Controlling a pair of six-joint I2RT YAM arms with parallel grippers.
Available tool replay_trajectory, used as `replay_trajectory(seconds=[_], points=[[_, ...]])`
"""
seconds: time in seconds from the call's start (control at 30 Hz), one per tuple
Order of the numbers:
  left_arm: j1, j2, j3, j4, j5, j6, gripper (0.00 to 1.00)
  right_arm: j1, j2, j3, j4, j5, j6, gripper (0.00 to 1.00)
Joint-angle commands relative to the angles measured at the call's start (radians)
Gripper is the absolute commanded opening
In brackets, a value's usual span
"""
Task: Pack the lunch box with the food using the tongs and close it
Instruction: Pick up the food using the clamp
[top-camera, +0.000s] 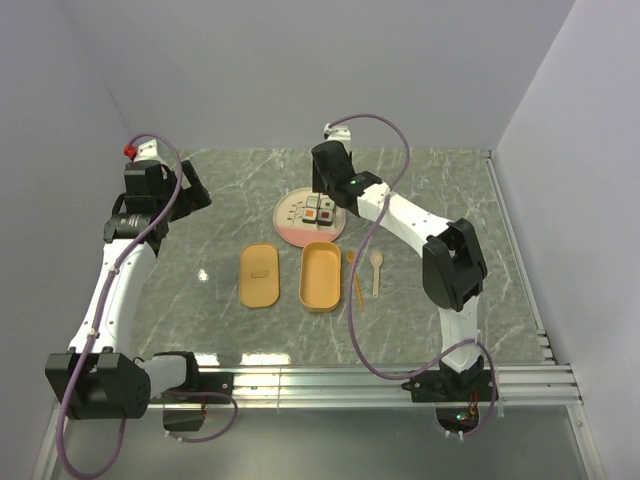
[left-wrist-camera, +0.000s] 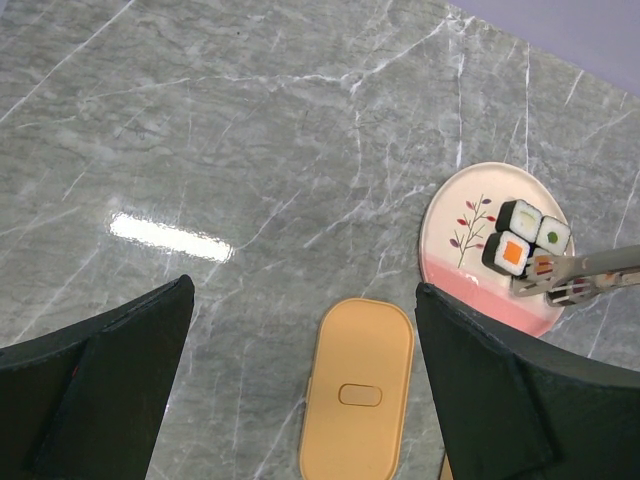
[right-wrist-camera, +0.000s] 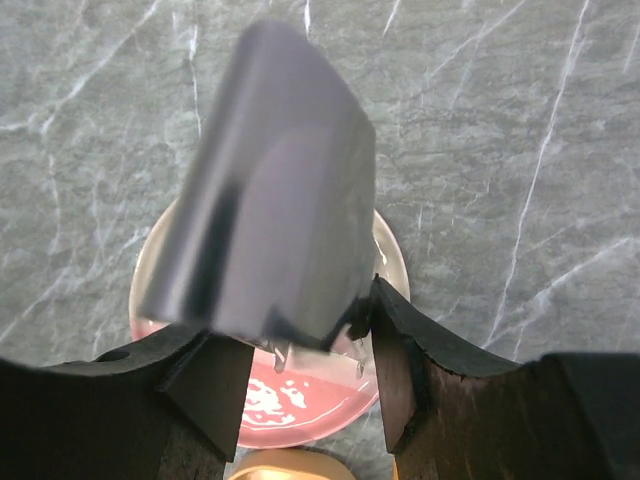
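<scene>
The lunch box base (top-camera: 320, 275) lies uncovered at mid table, its flat lid (top-camera: 258, 275) just to its left. In the left wrist view my left gripper (left-wrist-camera: 303, 290) hangs open over bare table, behind and left of the lid (left-wrist-camera: 358, 390), holding nothing. Behind the box, sushi rolls (top-camera: 318, 210) sit on a pink-and-cream plate (top-camera: 288, 216). My right gripper (top-camera: 328, 185) is over the plate, shut on the tongs (right-wrist-camera: 270, 230). The tongs (left-wrist-camera: 590, 268) reach in from the right, their tips at the rolls (left-wrist-camera: 512, 252); whether a roll is pinched is unclear.
An orange spoon (top-camera: 353, 280) and a beige spoon (top-camera: 376, 270) lie right of the box base. A metal rail (top-camera: 400, 375) runs along the near table edge. White walls enclose the left, back and right.
</scene>
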Motion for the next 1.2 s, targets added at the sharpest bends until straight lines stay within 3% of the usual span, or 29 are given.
replay_trajectory(seconds=[0.0,0.23,0.5,1.17], points=[[-0.005,0.002,0.023,0.012,-0.001,0.015,1.0,0.008,0.014,0.055,0.051,0.027,-0.009,0.54],[-0.004,0.008,0.026,0.013,0.0,0.015,0.99,0.008,0.017,0.055,0.049,0.052,-0.018,0.5],[-0.004,0.004,0.022,0.018,0.002,0.013,1.0,0.009,-0.006,0.043,0.069,0.055,-0.046,0.28],[-0.005,-0.028,-0.004,0.032,0.023,0.004,0.99,0.032,-0.234,-0.107,0.075,0.047,-0.082,0.21]])
